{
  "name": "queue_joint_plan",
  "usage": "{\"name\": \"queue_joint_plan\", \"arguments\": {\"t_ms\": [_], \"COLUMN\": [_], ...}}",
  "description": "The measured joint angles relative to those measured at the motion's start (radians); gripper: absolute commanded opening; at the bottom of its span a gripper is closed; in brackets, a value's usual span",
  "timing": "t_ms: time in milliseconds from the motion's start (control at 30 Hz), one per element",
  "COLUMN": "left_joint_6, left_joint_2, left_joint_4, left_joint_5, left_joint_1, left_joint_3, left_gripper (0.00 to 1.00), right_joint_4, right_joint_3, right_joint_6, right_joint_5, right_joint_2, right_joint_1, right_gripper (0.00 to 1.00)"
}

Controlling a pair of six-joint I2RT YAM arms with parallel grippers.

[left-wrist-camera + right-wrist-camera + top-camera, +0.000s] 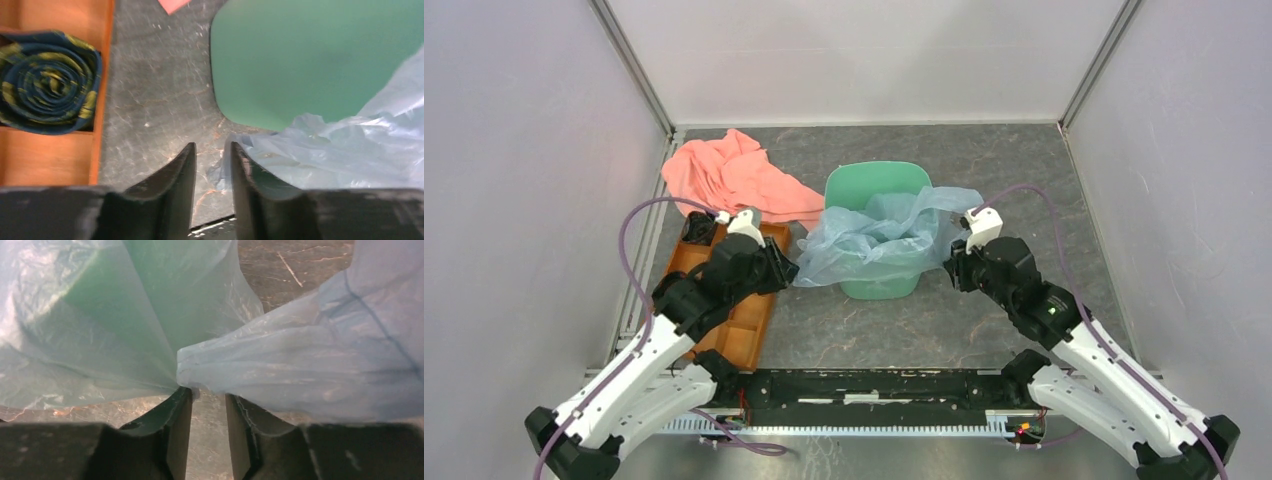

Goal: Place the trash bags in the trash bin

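Observation:
The mint-green trash bin (876, 185) stands mid-table, and the pale blue trash bag (864, 245) is draped over its near half, spilling down its left side. My left gripper (786, 268) sits at the bag's loose edge. In the left wrist view its jaws (212, 150) are open, with the bag's edge reaching past the right finger into the gap between them and the bin (310, 60) beyond. My right gripper (952, 268) is at the bin's right side, open (207, 392). A bunched fold of the bag (300, 360) rests just past its fingertips, with nothing between them.
An orange compartment tray (742, 322) lies under the left arm; one compartment holds a rolled blue-and-yellow cloth (47, 90). A salmon-pink cloth (729, 175) lies behind the tray. White walls enclose the left, back and right sides of the dark table (984, 165).

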Motion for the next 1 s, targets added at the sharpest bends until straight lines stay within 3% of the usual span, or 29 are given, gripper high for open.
{"name": "queue_joint_plan", "arguments": {"t_ms": [133,267,333,400,567,767,1000], "left_joint_6": [0.066,0.125,0.155,0.185,0.290,0.411,0.502], "left_joint_2": [-0.094,-0.183,-0.187,-0.177,-0.056,0.202,0.351], "left_joint_4": [-0.066,-0.143,-0.160,-0.156,-0.127,-0.126,-0.218], "left_joint_5": [-0.051,-0.078,-0.079,-0.058,0.078,0.226,0.178], "left_joint_1": [0.000,0.000,0.000,0.000,0.000,0.000,-0.065], "left_joint_3": [0.043,0.134,0.213,0.275,0.425,0.560,0.651], "left_gripper": [0.75,0.87,0.92,0.99,1.00,1.00,0.95], "right_joint_4": [-0.085,-0.202,-0.255,-0.283,-0.278,-0.255,-0.252], "right_joint_3": [0.031,0.090,0.145,0.205,0.376,0.577,0.642], "right_joint_6": [-0.037,-0.044,-0.047,-0.057,-0.138,-0.284,-0.403], "right_joint_5": [0.022,0.031,0.034,0.037,0.015,-0.013,0.007], "right_joint_2": [-0.055,-0.145,-0.179,-0.205,-0.203,0.018,0.207], "right_joint_1": [0.000,0.000,0.000,0.000,0.000,0.000,0.000], "right_gripper": [0.65,0.83,0.97,0.98,0.98,0.98,0.97]}}
